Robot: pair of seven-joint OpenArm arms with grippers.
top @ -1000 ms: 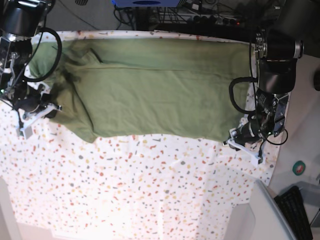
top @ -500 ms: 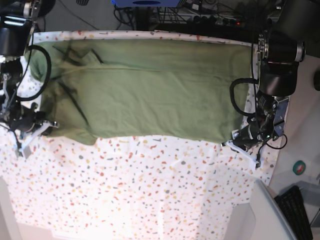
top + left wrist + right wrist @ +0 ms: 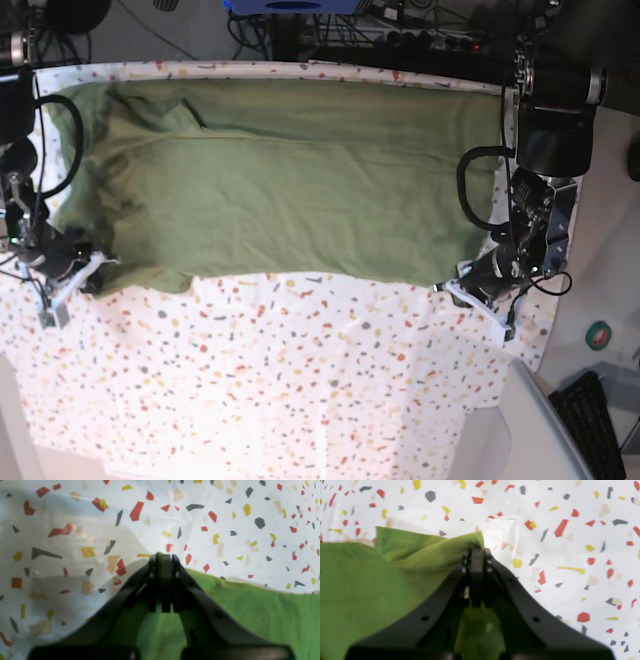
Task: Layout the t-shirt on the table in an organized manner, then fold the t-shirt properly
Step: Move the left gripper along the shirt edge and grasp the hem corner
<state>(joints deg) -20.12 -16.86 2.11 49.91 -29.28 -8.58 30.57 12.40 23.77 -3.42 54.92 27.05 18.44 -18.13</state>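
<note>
The t-shirt (image 3: 290,180) is spread flat across the far half of the table (image 3: 300,380), its long lower edge running from side to side. The left gripper (image 3: 163,556) is seen with its jaws pressed together on one lower corner of the t-shirt. The right gripper (image 3: 476,552) is likewise clamped on the opposite lower corner, where the cloth is bunched into a raised fold.

Your left arm (image 3: 545,140) and right arm (image 3: 20,150) were chunky black housings with looping black cables, black gripper tips.
</note>
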